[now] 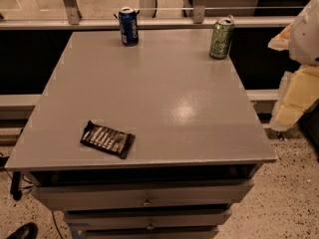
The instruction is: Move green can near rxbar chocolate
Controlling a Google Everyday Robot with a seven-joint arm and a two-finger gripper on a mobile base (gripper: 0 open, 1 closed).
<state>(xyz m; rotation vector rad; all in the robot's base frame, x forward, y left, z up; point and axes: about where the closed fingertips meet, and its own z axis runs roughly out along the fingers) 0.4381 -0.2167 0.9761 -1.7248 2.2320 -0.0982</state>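
Can: slim olive-green metal can (221, 38), upright, far-right corner of grey table (164, 98)
Bar: flat dark-wrapped rxbar chocolate (107, 139), front left
Gripper: pale gripper (296, 91) off right edge; spread open

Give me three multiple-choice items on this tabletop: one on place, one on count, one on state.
1. Where on the table does the green can stand?
A) far right corner
B) front left corner
C) the middle

2. How many cans are on the table?
A) one
B) two
C) three

3. How does the rxbar chocolate lie?
A) propped against a can
B) flat on the tabletop
C) hanging over the front edge

Answers:
1 A: the green can is at the far right corner, diagonally across from the bar near the front left.
2 B: only the green can and the blue can are there.
3 B: the bar rests flat with nothing touching it. The gripper is off the table's right side, apart from all three things.
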